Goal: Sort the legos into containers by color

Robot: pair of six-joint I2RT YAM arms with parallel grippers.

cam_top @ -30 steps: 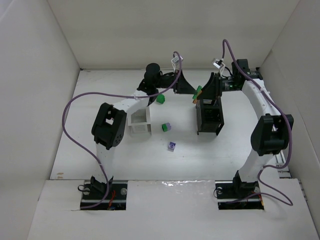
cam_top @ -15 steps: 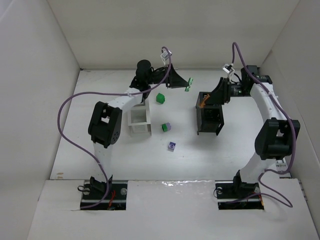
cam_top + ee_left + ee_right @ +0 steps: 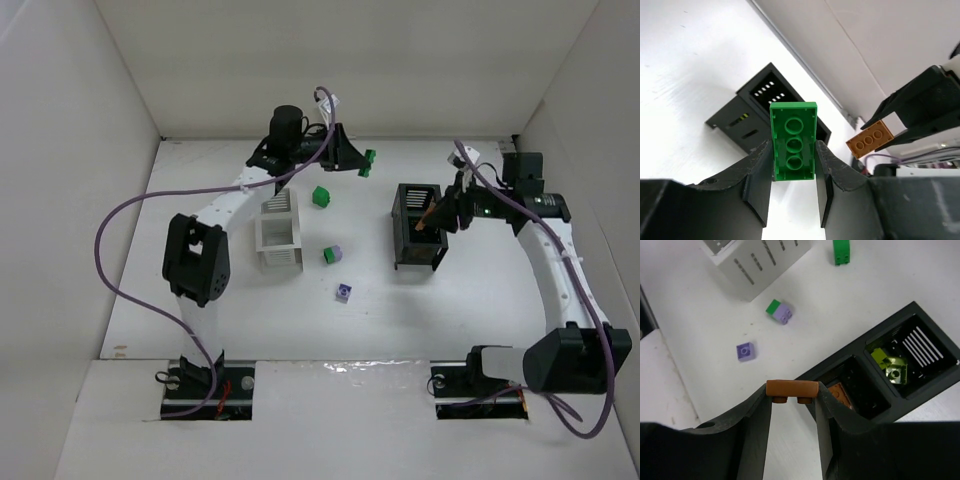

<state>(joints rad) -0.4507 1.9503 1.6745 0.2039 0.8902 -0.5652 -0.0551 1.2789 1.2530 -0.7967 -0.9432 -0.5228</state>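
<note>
My left gripper [image 3: 362,163] is shut on a green lego [image 3: 793,141] and holds it in the air near the back wall, to the right of the white container [image 3: 279,232]. My right gripper [image 3: 427,217] is shut on an orange-brown lego [image 3: 792,388] and holds it over the black container [image 3: 419,228]. In the right wrist view that container [image 3: 927,392] has an orange lego [image 3: 841,393] in one compartment and yellow-green legos [image 3: 890,365] in the other. A green lego [image 3: 321,196], a green and lavender pair [image 3: 332,254] and a purple lego [image 3: 344,292] lie on the table between the containers.
White walls close in the table on the left, back and right. Purple cables loop from both arms. The left wrist view shows the black container [image 3: 740,112] and the right gripper's orange-brown lego [image 3: 870,140] to the right of it.
The two grippers were close together at the back centre. The right gripper has swung forward over the black container with its orange-brown lego. The left gripper has drawn left with its green lego.
</note>
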